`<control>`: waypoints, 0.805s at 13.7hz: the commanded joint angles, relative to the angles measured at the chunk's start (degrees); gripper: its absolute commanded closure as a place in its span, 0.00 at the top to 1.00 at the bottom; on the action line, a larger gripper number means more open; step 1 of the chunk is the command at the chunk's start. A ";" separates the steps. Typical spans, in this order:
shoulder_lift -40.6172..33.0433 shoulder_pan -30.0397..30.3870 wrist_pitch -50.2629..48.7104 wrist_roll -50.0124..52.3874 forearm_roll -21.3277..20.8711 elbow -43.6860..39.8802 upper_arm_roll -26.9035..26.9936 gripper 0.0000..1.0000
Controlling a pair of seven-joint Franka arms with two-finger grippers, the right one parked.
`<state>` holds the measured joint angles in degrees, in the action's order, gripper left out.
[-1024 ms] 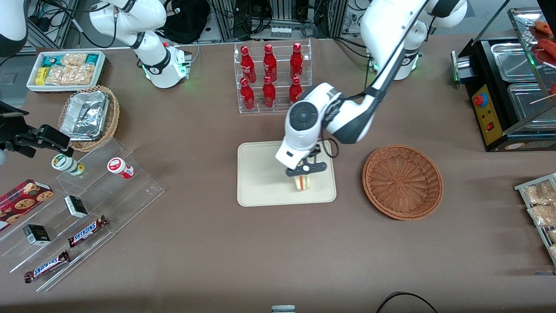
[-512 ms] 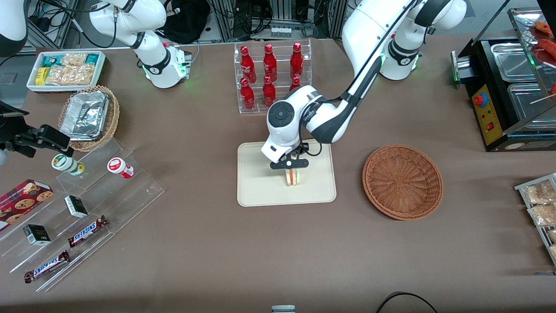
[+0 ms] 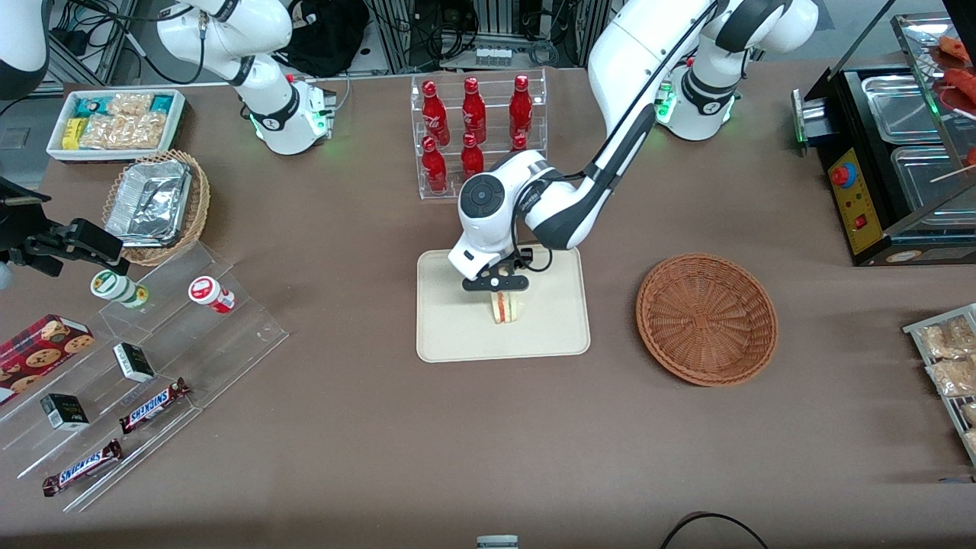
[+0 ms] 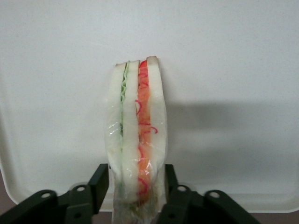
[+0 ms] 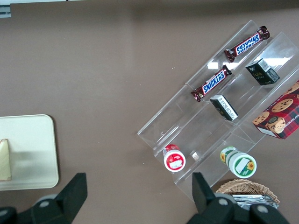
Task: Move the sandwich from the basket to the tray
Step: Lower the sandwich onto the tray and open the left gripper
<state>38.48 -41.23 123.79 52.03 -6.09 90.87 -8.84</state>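
The sandwich [image 3: 504,308] is a wrapped white-bread wedge with red and green filling, standing on edge over the middle of the cream tray [image 3: 450,335]. My gripper [image 3: 496,286] sits just above it, shut on its upper part. In the left wrist view the black fingers [image 4: 99,179] press both sides of the sandwich [image 4: 138,130], with the gripper [image 4: 135,172] over the pale tray [image 4: 224,56]. The right wrist view shows a sliver of the sandwich [image 5: 4,161] on the tray [image 5: 32,149]. The reddish-brown basket [image 3: 707,319] lies beside the tray, toward the working arm's end, with nothing in it.
A clear rack of red bottles [image 3: 476,137] stands just farther from the front camera than the tray. A stepped clear shelf with snacks [image 3: 145,358], a tan basket with foil [image 3: 156,206] and a white bin [image 3: 114,122] lie toward the parked arm's end. A black appliance [image 3: 892,152] stands at the working arm's end.
My gripper has carried the sandwich a little way over the tray, away from the basket and slightly farther from the front camera.
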 commanded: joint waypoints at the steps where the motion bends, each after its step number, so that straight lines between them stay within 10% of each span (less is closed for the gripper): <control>1: -1.90 -0.43 -1.61 1.05 -0.68 -0.96 0.84 1.00; 11: -26.24 14.92 -25.24 -0.78 0.03 1.76 0.93 1.00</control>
<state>18.47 -29.85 101.09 51.91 -6.09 89.16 -7.44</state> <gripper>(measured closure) 0.000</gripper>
